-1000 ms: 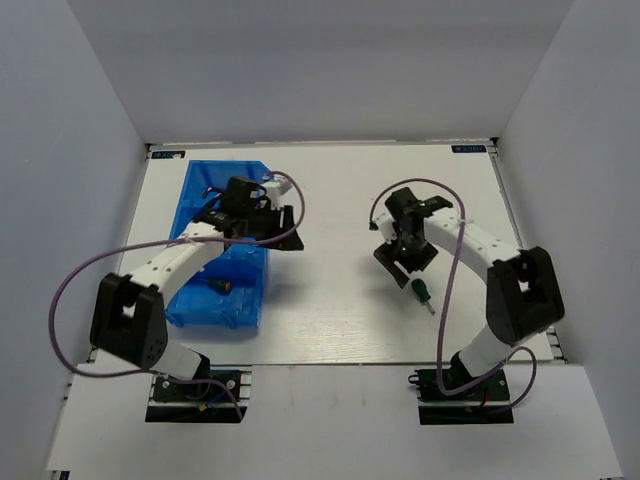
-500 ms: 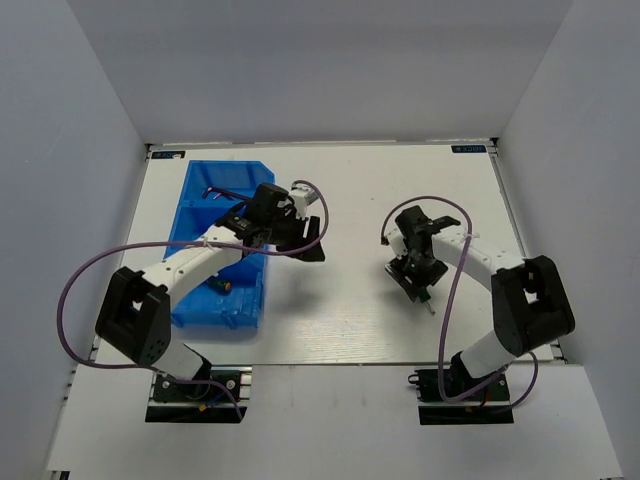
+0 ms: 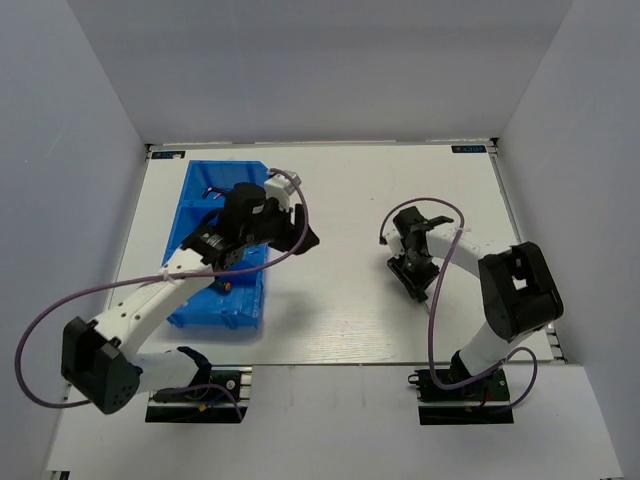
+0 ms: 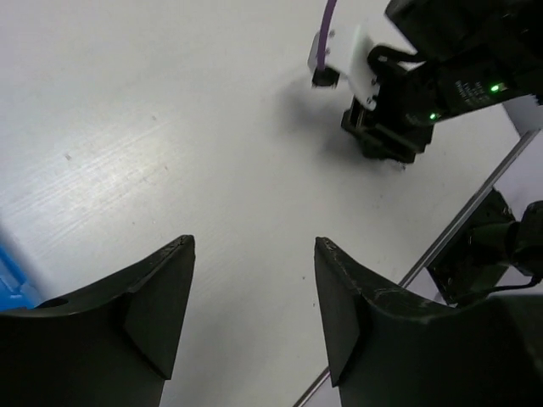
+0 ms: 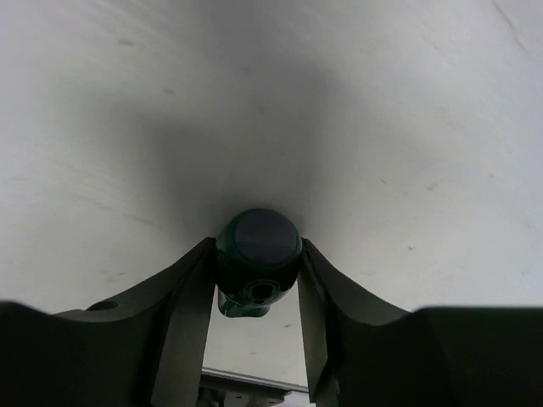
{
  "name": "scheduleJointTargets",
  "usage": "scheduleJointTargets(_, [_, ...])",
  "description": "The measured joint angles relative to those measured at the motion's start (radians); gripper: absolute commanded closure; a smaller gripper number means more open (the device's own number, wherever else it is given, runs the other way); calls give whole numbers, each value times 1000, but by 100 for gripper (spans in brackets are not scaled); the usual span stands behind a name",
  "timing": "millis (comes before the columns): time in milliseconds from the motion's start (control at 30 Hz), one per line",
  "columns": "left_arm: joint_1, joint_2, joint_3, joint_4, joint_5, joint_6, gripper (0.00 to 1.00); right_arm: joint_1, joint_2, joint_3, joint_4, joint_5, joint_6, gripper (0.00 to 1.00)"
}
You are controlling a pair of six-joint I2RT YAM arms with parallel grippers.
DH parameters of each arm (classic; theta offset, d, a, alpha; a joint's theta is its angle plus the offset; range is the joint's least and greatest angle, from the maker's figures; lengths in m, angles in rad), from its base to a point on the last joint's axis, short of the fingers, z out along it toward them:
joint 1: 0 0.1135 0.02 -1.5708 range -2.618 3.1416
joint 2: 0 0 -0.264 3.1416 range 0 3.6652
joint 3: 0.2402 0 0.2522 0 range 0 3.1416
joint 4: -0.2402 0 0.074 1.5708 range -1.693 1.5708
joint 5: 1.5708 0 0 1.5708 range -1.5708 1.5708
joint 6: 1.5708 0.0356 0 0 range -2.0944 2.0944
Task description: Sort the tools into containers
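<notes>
Seen from above, a white table (image 3: pixel 340 190) holds a translucent blue bin (image 3: pixel 240 315) at the left of the frame. A small orange-ended tool (image 3: pixel 222 284) lies inside the bin.

At the right of centre, the right gripper (image 3: pixel 413 272) is down at the table. Its wrist view shows it closed on a stubby green-handled screwdriver (image 5: pixel 257 254), one finger against each side of the round handle. The left gripper (image 4: pixel 254 314) hangs open and empty over bare table just right of the bin.

The hold looks to be on a smooth, rounded handle, so the screwdriver may swivel or slip out as it lifts. The left arm also sits between the screwdriver and the bin, which could crowd the carry.

A second ago the right gripper was raised, with the screwdriver showing on the table below it. The left gripper was then also just right of the bin.
</notes>
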Motion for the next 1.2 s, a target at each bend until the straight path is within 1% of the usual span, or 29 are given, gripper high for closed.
scheduleJointTargets(33, [0, -34, -7, 7, -17, -1, 33, -3, 1, 8, -10, -36, -12, 100])
scheduleJointTargets(67, [0, -72, -21, 25, -32, 0, 33, -5, 3, 28, -32, -89, -32, 100])
scheduleJointTargets(133, [0, -159, -56, 59, -65, -6, 36, -6, 5, 90, -79, -229, -87, 100])
scheduleJointTargets(233, [0, -295, -104, 114, -122, -15, 38, 2, 6, 229, -133, -517, -190, 100])
scheduleJointTargets(333, [0, -381, -115, 137, -165, -19, 38, 24, 37, 378, -120, -799, -251, 100])
scheduleJointTargets(433, [0, -416, -115, 148, -191, -19, 38, 63, 118, 486, 41, -1049, -198, 100])
scheduleJointTargets(467, [0, -422, -115, 149, -197, -19, 38, 78, 149, 505, 122, -1100, -143, 100])
scheduleJointTargets(533, [0, -422, -115, 145, -205, -19, 38, 123, 219, 522, 336, -1180, 3, 100])
scheduleJointTargets(633, [0, -426, -115, 129, -220, -20, 38, 193, 313, 549, 553, -1211, 192, 100])
scheduleJointTargets(767, [0, -452, -115, 95, -241, -19, 38, 308, 484, 735, 672, -1165, 292, 100])
scheduleJointTargets(867, [0, -481, -115, 71, -254, -18, 36, 371, 551, 856, 721, -1118, 322, 100])
scheduleJointTargets(967, [0, -517, -115, 47, -272, -18, 36, 426, 571, 929, 755, -1077, 340, 100])
scheduleJointTargets(1100, [0, -557, -114, 27, -297, -10, 33, 477, 572, 948, 785, -1050, 342, 100])
scheduleJointTargets(1133, [0, -562, -114, 21, -302, -9, 31, 486, 573, 943, 785, -1044, 338, 98])
scheduleJointTargets(1167, [0, -566, -114, 16, -309, -6, 31, 495, 574, 935, 785, -1039, 331, 96])
scheduleJointTargets(1200, [0, -568, -113, 10, -312, -4, 30, 503, 574, 925, 779, -1033, 321, 92])
